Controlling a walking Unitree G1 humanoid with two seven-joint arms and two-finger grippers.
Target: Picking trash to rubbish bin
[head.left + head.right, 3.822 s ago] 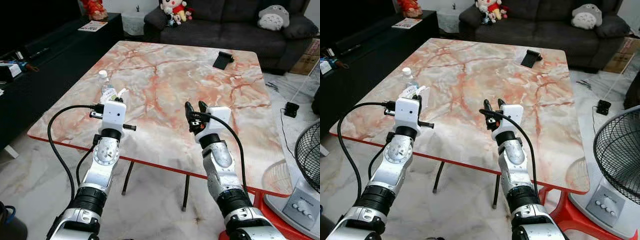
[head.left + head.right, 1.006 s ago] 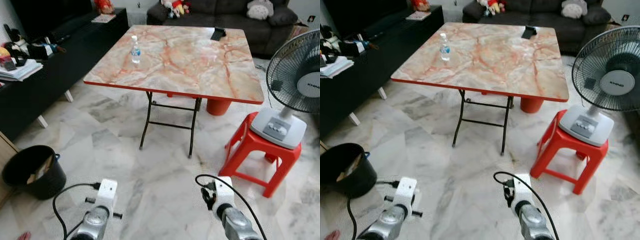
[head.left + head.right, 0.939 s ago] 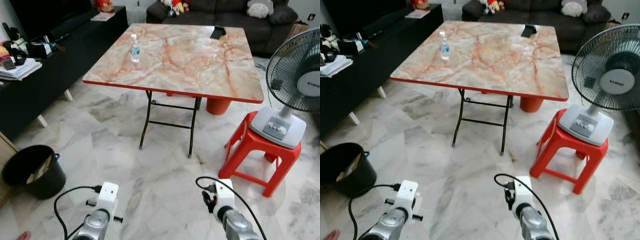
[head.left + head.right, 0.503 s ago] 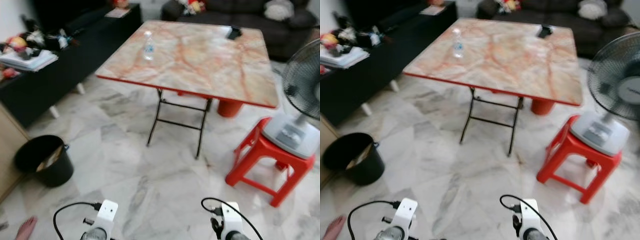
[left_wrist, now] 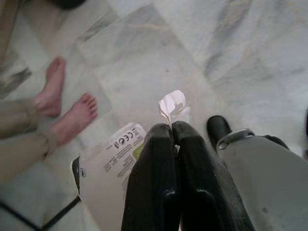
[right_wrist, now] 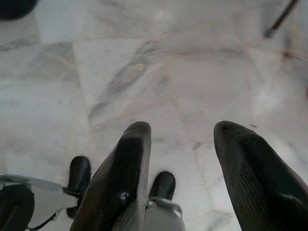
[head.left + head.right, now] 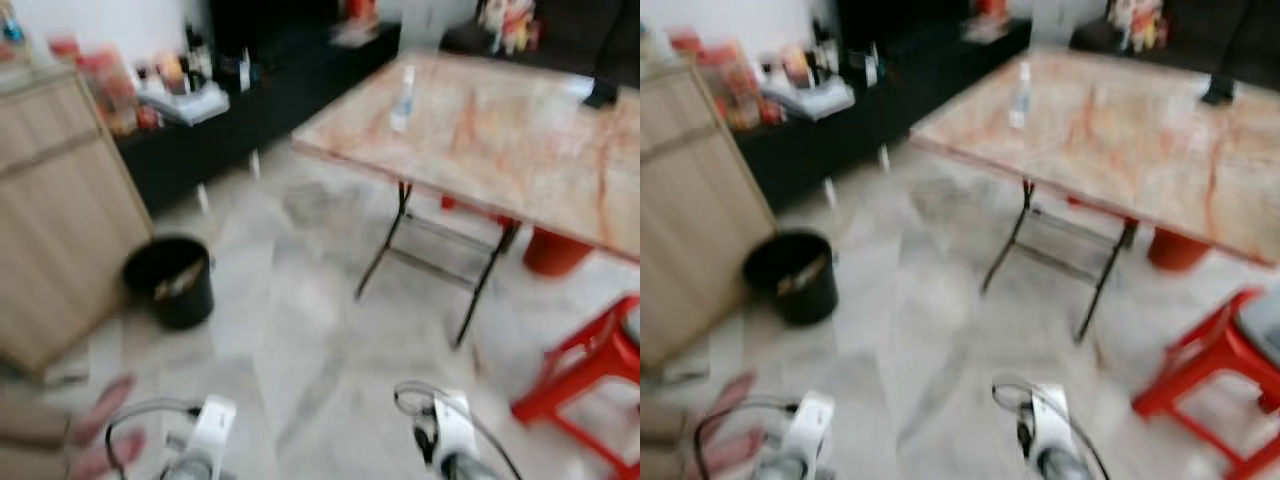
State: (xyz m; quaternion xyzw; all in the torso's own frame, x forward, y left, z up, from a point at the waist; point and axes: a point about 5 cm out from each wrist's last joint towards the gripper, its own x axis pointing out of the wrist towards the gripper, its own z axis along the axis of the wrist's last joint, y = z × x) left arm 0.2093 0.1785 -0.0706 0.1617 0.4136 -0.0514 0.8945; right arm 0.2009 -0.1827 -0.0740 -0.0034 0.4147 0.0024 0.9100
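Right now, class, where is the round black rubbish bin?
The round black rubbish bin stands on the marble floor to the robot's left, beside the light wooden cabinet.

floor (image 7: 300, 330): black bin (image 7: 170, 280), red stool (image 7: 585, 375) | table (image 7: 520, 140): bottle (image 7: 403, 85)

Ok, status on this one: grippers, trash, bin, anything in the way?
Left gripper shut on paper scrap. Right gripper open. Bin ahead-left. Person's feet near.

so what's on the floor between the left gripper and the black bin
In the left eye view, only bare marble floor lies between the left gripper, shut on a scrap of white paper, and the black bin.
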